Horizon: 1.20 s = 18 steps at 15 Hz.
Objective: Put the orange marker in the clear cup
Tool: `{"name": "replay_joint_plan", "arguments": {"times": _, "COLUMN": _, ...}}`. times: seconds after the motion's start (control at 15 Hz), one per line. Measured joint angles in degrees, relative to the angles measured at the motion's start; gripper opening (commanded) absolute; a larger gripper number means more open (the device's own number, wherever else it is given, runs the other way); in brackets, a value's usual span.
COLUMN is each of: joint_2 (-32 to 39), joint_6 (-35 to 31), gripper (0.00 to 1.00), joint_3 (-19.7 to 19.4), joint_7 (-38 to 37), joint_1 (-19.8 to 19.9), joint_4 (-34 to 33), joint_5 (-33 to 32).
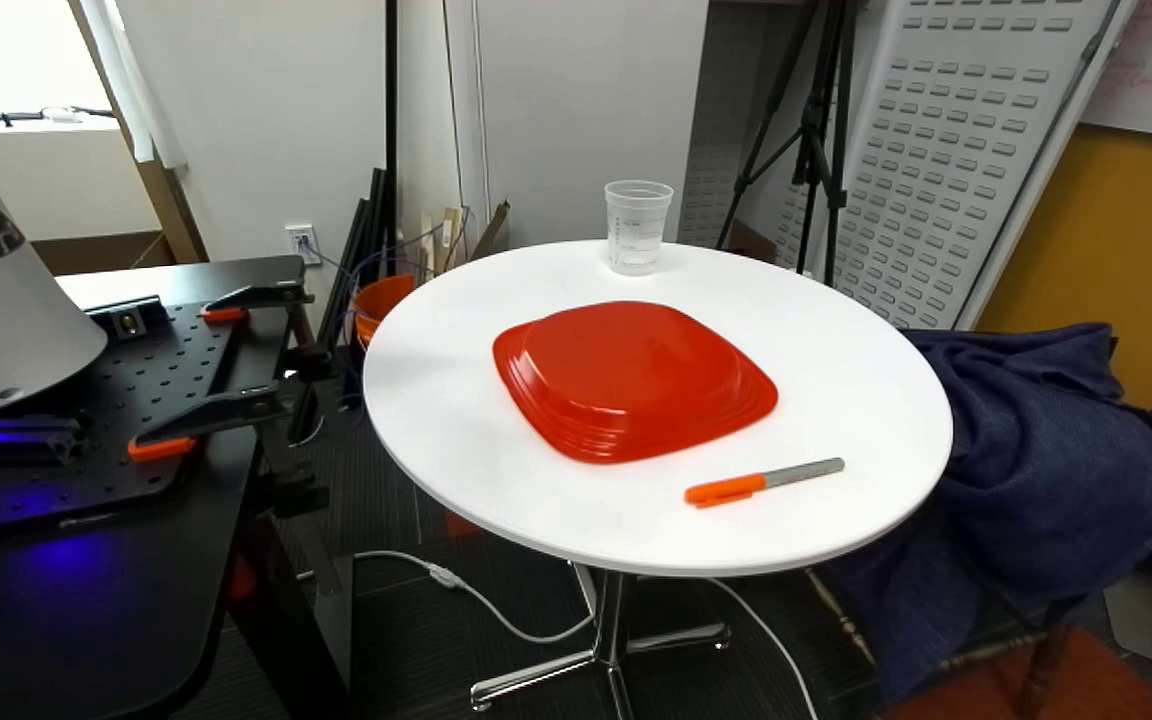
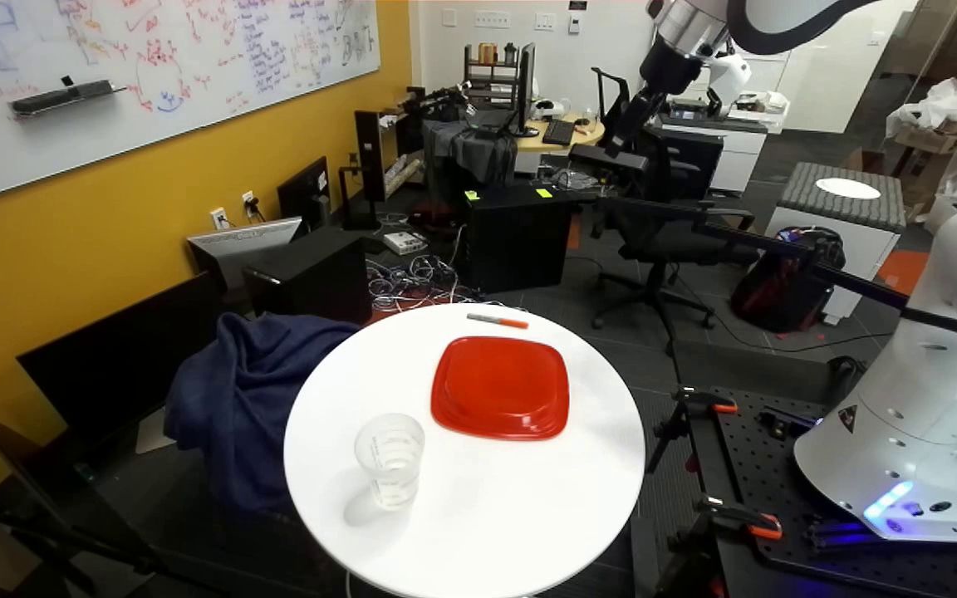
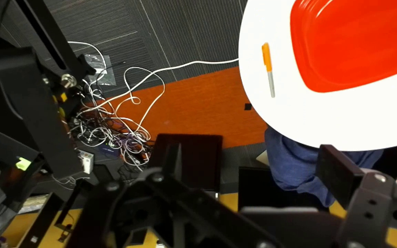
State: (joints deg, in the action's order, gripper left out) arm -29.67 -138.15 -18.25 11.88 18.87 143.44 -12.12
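The orange marker point(image 1: 761, 483) lies flat near the white table's edge, beside the red plate; it also shows in an exterior view point(image 2: 498, 321) and in the wrist view point(image 3: 268, 69). The clear cup point(image 1: 634, 228) stands upright near the table's edge across the plate from the marker; it also shows in an exterior view point(image 2: 391, 461). The cup is out of the wrist view. My gripper point(image 3: 252, 165) is open, its two fingers wide apart with nothing between them. It hangs high, off to the side of the table, in an exterior view point(image 2: 611, 158).
The upturned red plate point(image 1: 636, 380) takes up the middle of the round white table point(image 1: 836, 350). A dark blue cloth point(image 1: 1036, 480) hangs beside the table. The arm's base sits on a black bench point(image 2: 744, 465) with clamps. A tripod point(image 1: 816, 130) stands behind the cup.
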Motion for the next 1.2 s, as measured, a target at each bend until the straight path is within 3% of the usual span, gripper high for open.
{"name": "replay_joint_plan", "arguments": {"times": 0.67, "joint_2": 7.2, "joint_6": 0.0, "gripper": 1.00, "joint_3": -3.1, "joint_7": 14.1, "joint_1": -8.4, "joint_4": -0.3, "joint_5": 7.0}}
{"name": "replay_joint_plan", "arguments": {"times": 1.2, "joint_2": 16.0, "joint_6": -1.9, "gripper": 1.00, "joint_3": -3.0, "joint_7": 17.5, "joint_1": -10.5, "joint_4": -2.3, "joint_5": 10.4}}
